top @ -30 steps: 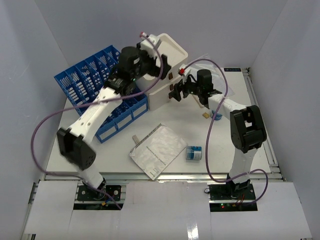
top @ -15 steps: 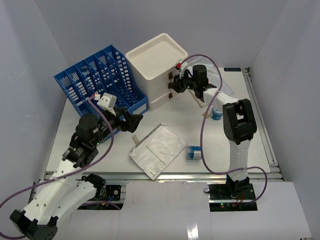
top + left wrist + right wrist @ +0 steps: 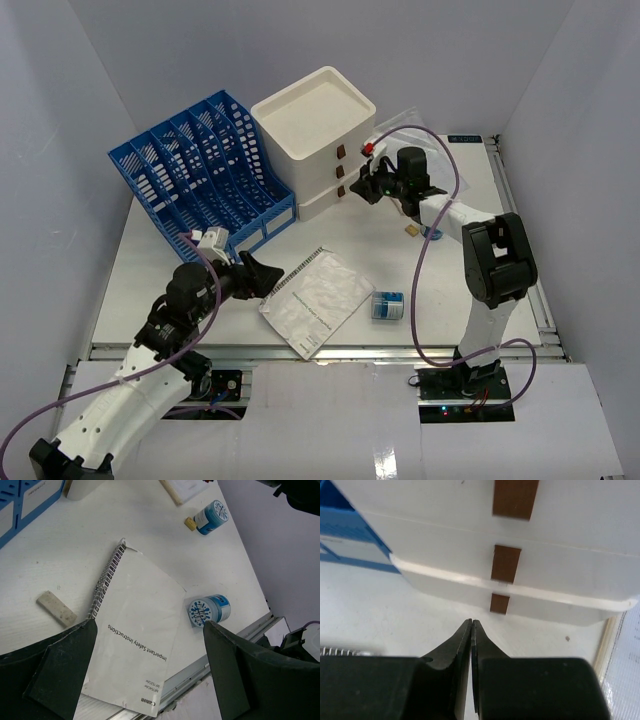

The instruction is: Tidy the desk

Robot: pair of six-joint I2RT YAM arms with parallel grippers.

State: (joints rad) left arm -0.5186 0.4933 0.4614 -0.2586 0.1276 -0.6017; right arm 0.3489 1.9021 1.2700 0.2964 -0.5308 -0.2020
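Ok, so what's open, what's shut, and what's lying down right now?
left gripper: open, empty, above the booklet.
right gripper: shut, empty.
drawer box: bottom drawer slightly open, upper two shut.
booklet: closed, flat on the desk.
tub: tipped on its side beside the booklet.
file rack: standing upright.
eraser: lying flat.

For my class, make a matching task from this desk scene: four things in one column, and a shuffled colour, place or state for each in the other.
Things
1. file rack
2. booklet
3. eraser
4. right hand

Descriptions
A. shut, pointing at the drawer box
B. blue, at the far left
C. small, lying beside a spiral binding
D. white, printed, flat near the front edge

Pairs: 1-B, 2-D, 3-C, 4-A
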